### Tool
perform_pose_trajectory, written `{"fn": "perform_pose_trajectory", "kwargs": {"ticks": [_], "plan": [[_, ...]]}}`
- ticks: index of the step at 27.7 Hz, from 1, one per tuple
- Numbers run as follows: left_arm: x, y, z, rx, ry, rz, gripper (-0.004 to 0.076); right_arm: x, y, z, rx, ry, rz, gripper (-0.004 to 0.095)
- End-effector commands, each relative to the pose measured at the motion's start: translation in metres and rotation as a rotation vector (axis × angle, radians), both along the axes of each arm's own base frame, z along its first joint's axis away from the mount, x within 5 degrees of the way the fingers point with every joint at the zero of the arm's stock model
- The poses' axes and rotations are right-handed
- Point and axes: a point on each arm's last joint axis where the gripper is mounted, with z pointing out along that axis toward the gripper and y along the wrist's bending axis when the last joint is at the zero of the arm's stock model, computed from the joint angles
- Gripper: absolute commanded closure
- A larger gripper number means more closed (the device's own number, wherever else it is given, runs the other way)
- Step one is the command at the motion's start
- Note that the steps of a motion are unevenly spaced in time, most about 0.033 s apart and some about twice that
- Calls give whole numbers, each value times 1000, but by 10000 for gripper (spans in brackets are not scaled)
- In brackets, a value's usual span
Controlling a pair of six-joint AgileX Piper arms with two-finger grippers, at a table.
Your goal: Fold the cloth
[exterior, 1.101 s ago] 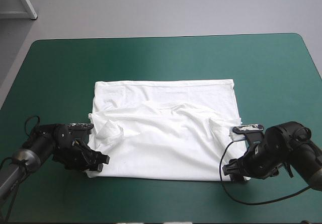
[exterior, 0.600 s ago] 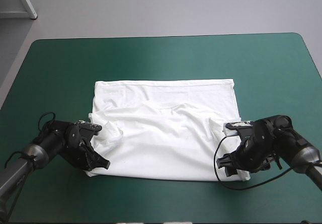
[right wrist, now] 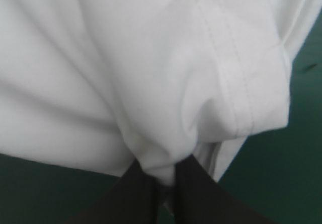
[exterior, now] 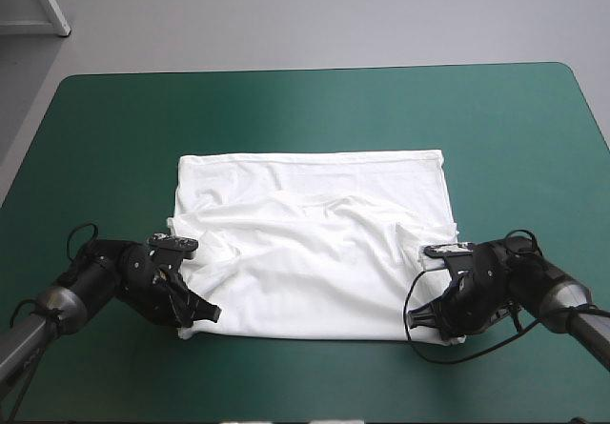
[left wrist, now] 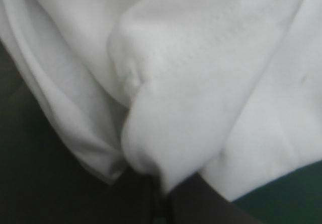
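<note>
- left gripper [left wrist: 161, 196]: black fingers are all but meeting, pinching a fold of the white T-shirt [exterior: 315, 243] at its near-left corner
- cloth is bunching just ahead of those fingers, a stitched hem running across the fold
- right gripper [right wrist: 163, 181]: fingers are likewise nipping a fold at the near-right corner, a stitched hem curling beside them
- both are sitting low at the shirt's near edge, well apart, one at each end
- T-shirt is lying spread between and ahead of them, rumpled across the middle, far edge straight
- teal-green cover [exterior: 315, 110] is showing all round it
</note>
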Motion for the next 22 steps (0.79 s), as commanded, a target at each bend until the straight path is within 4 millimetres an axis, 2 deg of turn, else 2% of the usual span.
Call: {"fn": "perform_pose_trajectory", "kwargs": {"ticks": [1,2,4,7,13,17,20,22], "plan": [[6,-5,25,-44,-65,5,734,2,4,23,84,-114,-12,918],[12,-5,39,-30,-92,-10,734,4,3,40,96,-179,-10,918],[19,-4,53,-10,-129,-22,734,7,2,60,92,-252,-12,918],[40,9,94,-6,-263,28,734,20,-5,100,26,-419,-24,920],[85,30,146,-27,-447,104,734,54,-7,147,-63,-740,3,926],[121,31,161,-28,-499,98,734,84,-1,165,-87,-909,-1,926],[149,26,166,-63,-521,85,734,109,6,165,-105,-968,-10,926],[169,24,160,-70,-512,85,734,126,12,161,-123,-977,-4,926]]}}
